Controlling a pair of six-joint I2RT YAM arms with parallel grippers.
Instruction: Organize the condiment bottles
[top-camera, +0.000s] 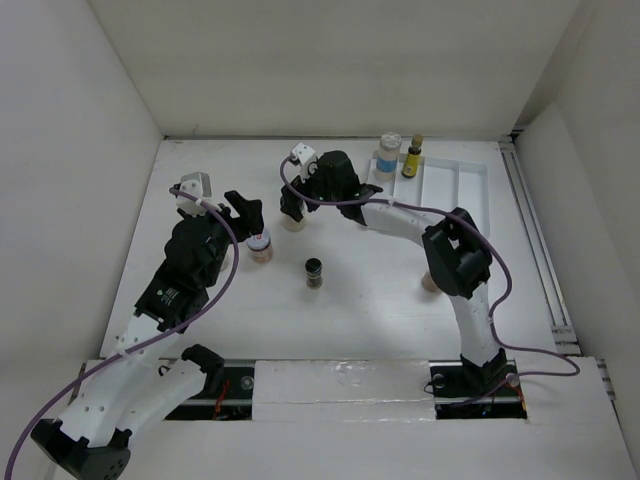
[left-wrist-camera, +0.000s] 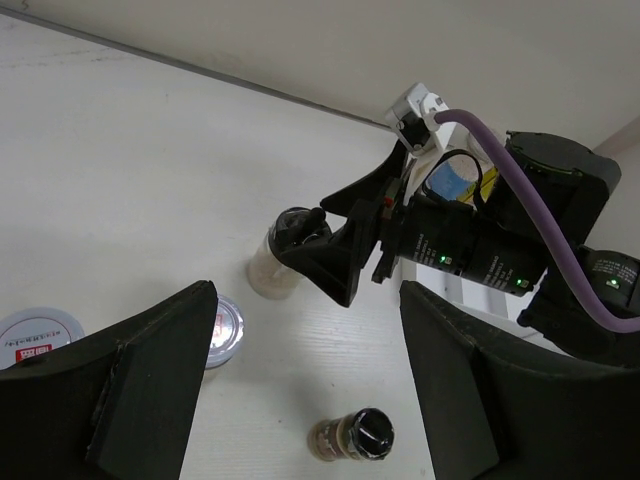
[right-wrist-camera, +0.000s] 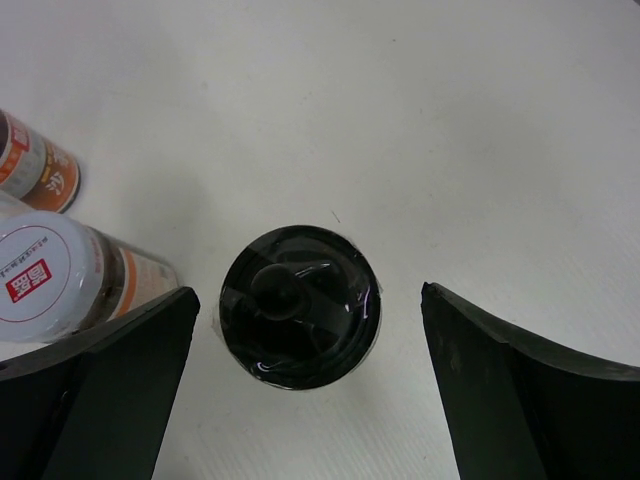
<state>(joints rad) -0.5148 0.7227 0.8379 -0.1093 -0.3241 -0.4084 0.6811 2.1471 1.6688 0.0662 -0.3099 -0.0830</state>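
The right pincer (top-camera: 292, 203) is straddling, wide open, the upright black-capped jar (right-wrist-camera: 300, 305) on the desk's (top-camera: 380, 300) far middle. The jar is looking light, rigid and slick, so gripping below the cap seems safest. The left pincer (left-wrist-camera: 305, 300) is gaping empty.

COLOURS AND PATTERNS BY ITEM

Table (top-camera: 360, 320): white, with faint wood grain.
Tray (top-camera: 470, 190), 2 o'clock: white.
Blue-labelled jar (top-camera: 387, 155), 1 o'clock: white lid, blue label.
Slim bottle (top-camera: 411, 158) beside it: amber glass, yellow label, dark cap.
Centre jar (top-camera: 314, 272): black cap, brown body.
Black-capped jar (right-wrist-camera: 300, 305), 11 o'clock of centre: glossy black cap, pale beige body.
White-lidded jar (right-wrist-camera: 40, 275): white lid with red printed mark, brown side, orange-and-white label.
Orange-labelled jar (right-wrist-camera: 35, 170): orange-brown label with white band.
Arms (top-camera: 190, 265): black upper links, white lower links.
Cables (left-wrist-camera: 465, 118): purple.
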